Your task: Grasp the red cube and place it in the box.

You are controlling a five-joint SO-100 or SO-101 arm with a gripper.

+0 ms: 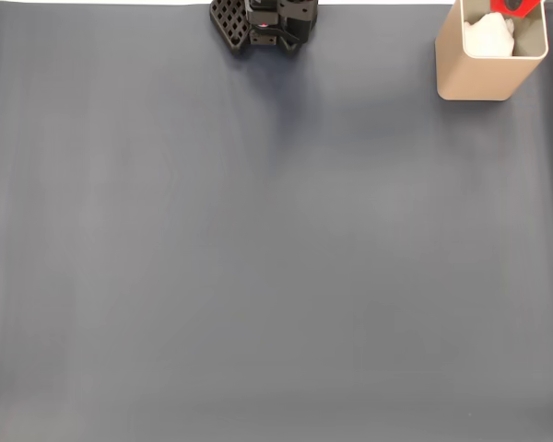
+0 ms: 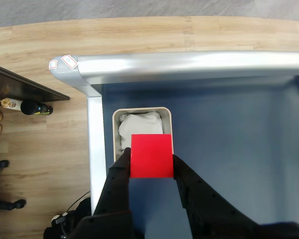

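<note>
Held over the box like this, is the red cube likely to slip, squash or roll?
Probably stiff: the red cube keeps straight edges between the pincer fingers. Its flat faces suggest it won't roll. The matte surface likely grips well.

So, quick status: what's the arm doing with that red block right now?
Gripper shut on red cube. Cube held above the open box. White padding inside box. Nothing blocking the drop.

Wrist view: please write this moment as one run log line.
tool: shut on red cube | position: above the box opening | box: white stuffing inside | cube: not yet released
</note>
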